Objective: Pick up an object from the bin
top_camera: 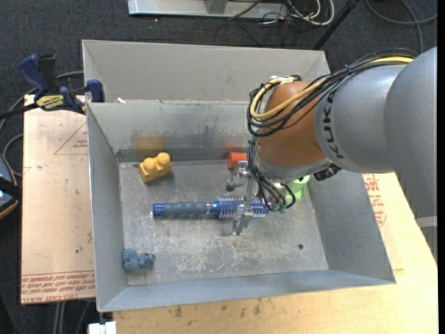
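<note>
From my station the pick looks begun but not done: nothing is lifted, and every piece lies on the floor of the bin (104,186). The gripper (238,211) is down low in the middle of the bin, right at the bristled right end of a blue brush (184,209), whose ribbed handle runs off to the left across the floor. I cannot tell from here whether the gripper is released or clenched, since the wrist and its cables cover much of it, so I won't count the brush as held. If that is the target, what I judge is left is a sure grasp and the lift clear of the bin walls. The other contents are spread out, not heaped: a yellow block (154,167) by the far wall on the left, a small orange piece (237,158) just beyond the gripper, a green piece (299,188) tucked under the wrist on the right, and a blue-grey lump (138,259) well apart in the near left corner.
</note>
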You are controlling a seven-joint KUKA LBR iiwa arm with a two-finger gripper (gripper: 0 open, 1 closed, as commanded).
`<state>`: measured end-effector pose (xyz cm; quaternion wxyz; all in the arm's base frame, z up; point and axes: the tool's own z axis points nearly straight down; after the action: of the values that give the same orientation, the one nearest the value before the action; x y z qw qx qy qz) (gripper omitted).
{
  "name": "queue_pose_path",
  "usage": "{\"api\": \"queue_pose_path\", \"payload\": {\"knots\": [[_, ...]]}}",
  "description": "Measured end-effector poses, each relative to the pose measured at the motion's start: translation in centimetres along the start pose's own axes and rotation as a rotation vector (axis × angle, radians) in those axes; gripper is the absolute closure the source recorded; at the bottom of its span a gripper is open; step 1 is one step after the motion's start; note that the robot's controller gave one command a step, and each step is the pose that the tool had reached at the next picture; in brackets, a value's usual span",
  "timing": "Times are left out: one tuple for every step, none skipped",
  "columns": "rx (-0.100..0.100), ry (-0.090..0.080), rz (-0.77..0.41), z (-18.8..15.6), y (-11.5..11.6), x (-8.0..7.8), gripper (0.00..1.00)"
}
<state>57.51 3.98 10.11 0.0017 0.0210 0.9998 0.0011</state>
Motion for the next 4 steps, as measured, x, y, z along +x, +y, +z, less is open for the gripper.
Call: {"api": "queue_pose_path", "payload": {"knots": [[0.001,0.001,0.079,-0.5,0.2,-0.6,0.0],[-0.001,0.004,0.07,2.7,-0.6,-2.6,0.0],[0.0,0.002,0.068,2.4,-0.4,-2.8,0.0],[-0.001,-0.003,0.069,2.2,-0.4,-2.9,1.0]]}}
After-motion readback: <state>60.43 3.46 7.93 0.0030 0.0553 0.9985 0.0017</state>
